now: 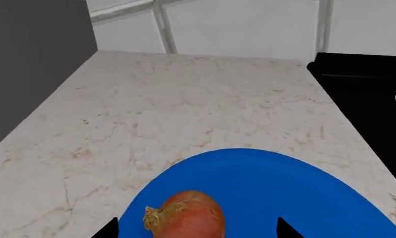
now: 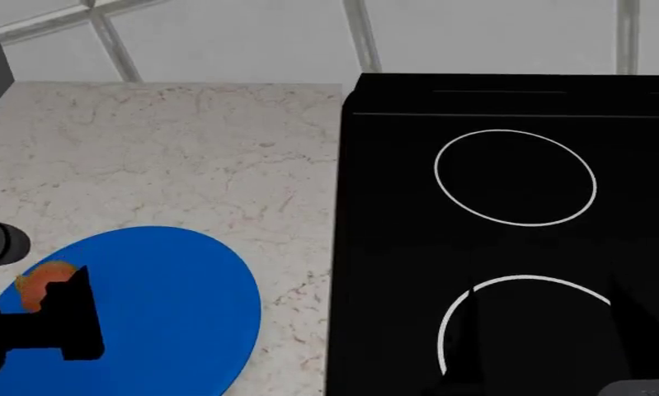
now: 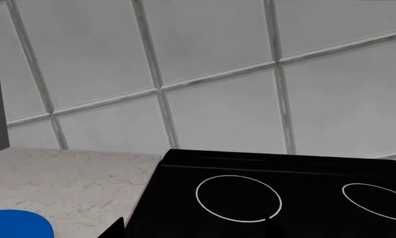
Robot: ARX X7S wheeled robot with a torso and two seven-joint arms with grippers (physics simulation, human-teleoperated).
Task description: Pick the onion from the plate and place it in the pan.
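The orange-brown onion [image 1: 184,215] lies on the blue plate [image 1: 284,188] near its left side. It also shows in the head view [image 2: 41,280], partly hidden by my left arm. My left gripper [image 1: 198,230] is open, with one fingertip on each side of the onion and a gap to each. In the head view the left gripper [image 2: 59,309] sits over the plate [image 2: 164,305]. My right gripper [image 2: 543,330] is open and empty above the near burner ring; it also shows in the right wrist view [image 3: 192,229]. The pan is out of view.
A black cooktop [image 2: 395,247] with white burner rings [image 2: 516,177] fills the right side, next to the marble counter [image 2: 175,157]. A tiled wall [image 2: 252,33] runs behind. A dark grey panel [image 1: 32,59] stands at the counter's left end.
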